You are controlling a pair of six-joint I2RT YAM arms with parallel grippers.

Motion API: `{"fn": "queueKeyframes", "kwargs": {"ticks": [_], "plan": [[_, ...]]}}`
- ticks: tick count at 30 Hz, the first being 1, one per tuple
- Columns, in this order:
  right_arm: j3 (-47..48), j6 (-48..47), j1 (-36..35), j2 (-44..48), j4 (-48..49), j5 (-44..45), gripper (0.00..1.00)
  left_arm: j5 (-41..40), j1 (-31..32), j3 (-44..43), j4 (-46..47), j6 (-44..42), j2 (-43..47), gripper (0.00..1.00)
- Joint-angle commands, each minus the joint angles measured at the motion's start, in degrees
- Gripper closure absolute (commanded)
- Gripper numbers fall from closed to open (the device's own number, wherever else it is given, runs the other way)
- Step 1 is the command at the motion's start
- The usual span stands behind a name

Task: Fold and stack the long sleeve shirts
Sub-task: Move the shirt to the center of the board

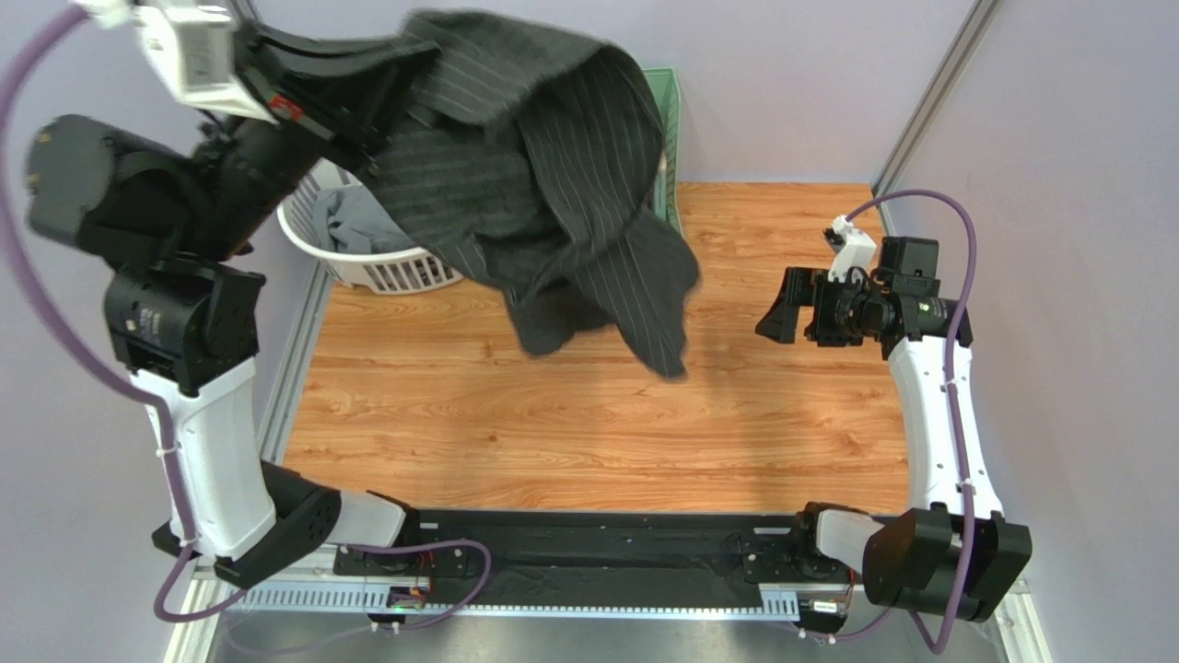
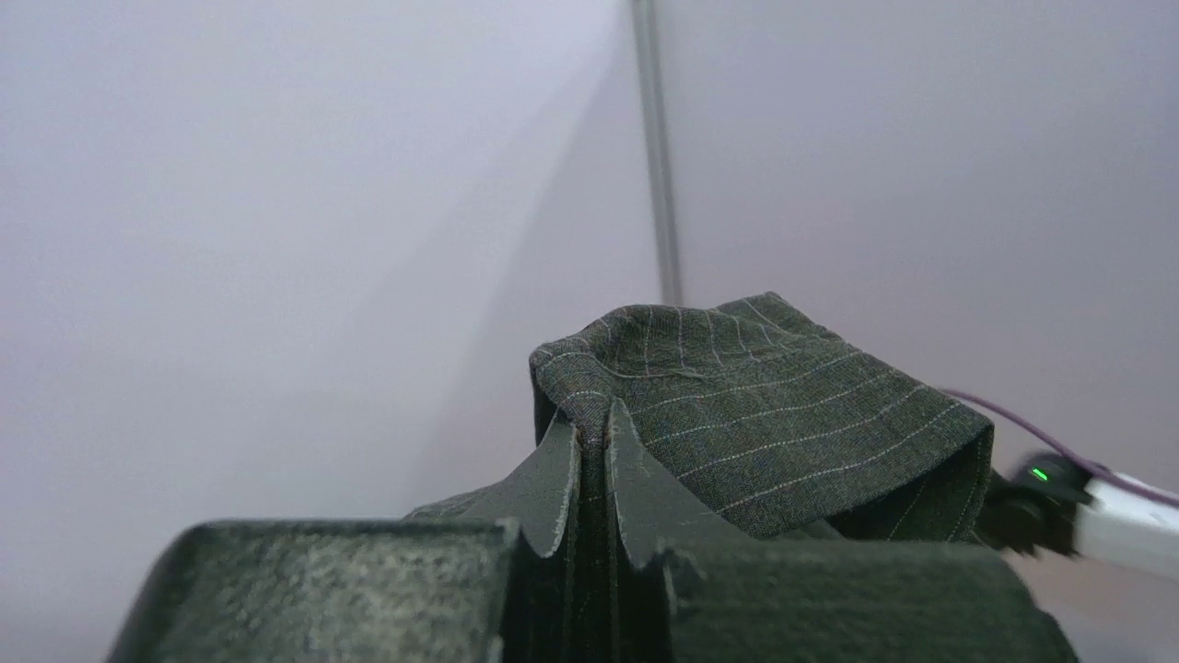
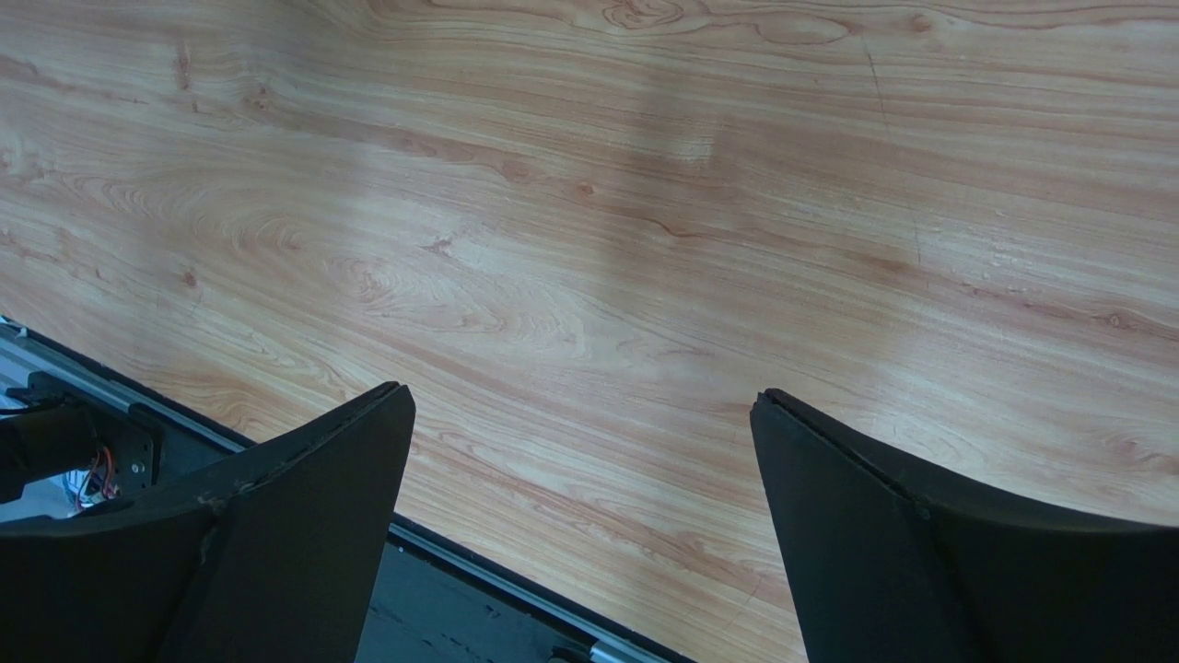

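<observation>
Black pinstripe shirt [image 1: 554,180] hangs bunched in the air, a fold of it pinched in the left gripper [image 2: 592,431], jaws clamped on the cloth. The rest drapes down over the far left of the table [image 1: 554,428]. Grey shirt [image 1: 357,221] lies in the white basket [image 1: 401,272] underneath. Right gripper [image 1: 779,307] is spread wide, holding nothing, well apart from the cloth.

We see a pale wood-grain table [image 1: 581,428], a white slatted plastic laundry basket [image 1: 363,270] on its far-left corner.
</observation>
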State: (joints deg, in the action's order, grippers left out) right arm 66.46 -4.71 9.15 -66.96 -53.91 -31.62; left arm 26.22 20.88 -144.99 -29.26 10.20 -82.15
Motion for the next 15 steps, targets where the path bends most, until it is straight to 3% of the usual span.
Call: {"fn": "queueKeyframes", "kwargs": {"ticks": [1,2,3,4,5,6,9,13,15], "plan": [[2.62,-0.04,-0.01,2.01,0.56,-0.29,0.0,12.01,0.91,18.73,-0.19,6.26,2.94,1.0],[2.8,-0.21,0.08,2.09,0.3,-0.38,0.0,11.32,0.83,22.61,-3.32,4.41,6.18,1.0],[2.89,-0.56,0.08,2.1,-0.23,-0.72,0.0,12.27,0.65,30.39,-5.61,1.7,7.43,0.91],[2.89,-0.91,-0.01,2.1,-0.49,-1.08,0.0,13.84,0.3,34.12,-8.6,-3.73,8.66,0.71],[2.72,-1.09,-0.01,2.01,-0.76,-1.34,0.0,15.17,0.38,37.29,-17.24,-17.01,10.5,0.14],[2.71,-1.79,-0.01,2.01,-1.19,-1.95,0.0,12.66,0.39,43.33,-20.98,-22.18,11.39,0.01],[3.24,-3.46,-0.44,1.83,-3.03,-4.41,0.0,4.3,-0.75,57.11,-26.29,-31.19,16.48,0.01],[5.61,-9.07,-6.14,-0.01,-6.38,-3.46,0.0,4.72,-9.52,69.56,-27.34,-36.11,21.41,0.01],[5.88,-10.14,-13.69,-1.24,-6.47,0.04,0.0,5.41,-14.52,74.55,-28.58,-38.13,21.16,0.02]]}}
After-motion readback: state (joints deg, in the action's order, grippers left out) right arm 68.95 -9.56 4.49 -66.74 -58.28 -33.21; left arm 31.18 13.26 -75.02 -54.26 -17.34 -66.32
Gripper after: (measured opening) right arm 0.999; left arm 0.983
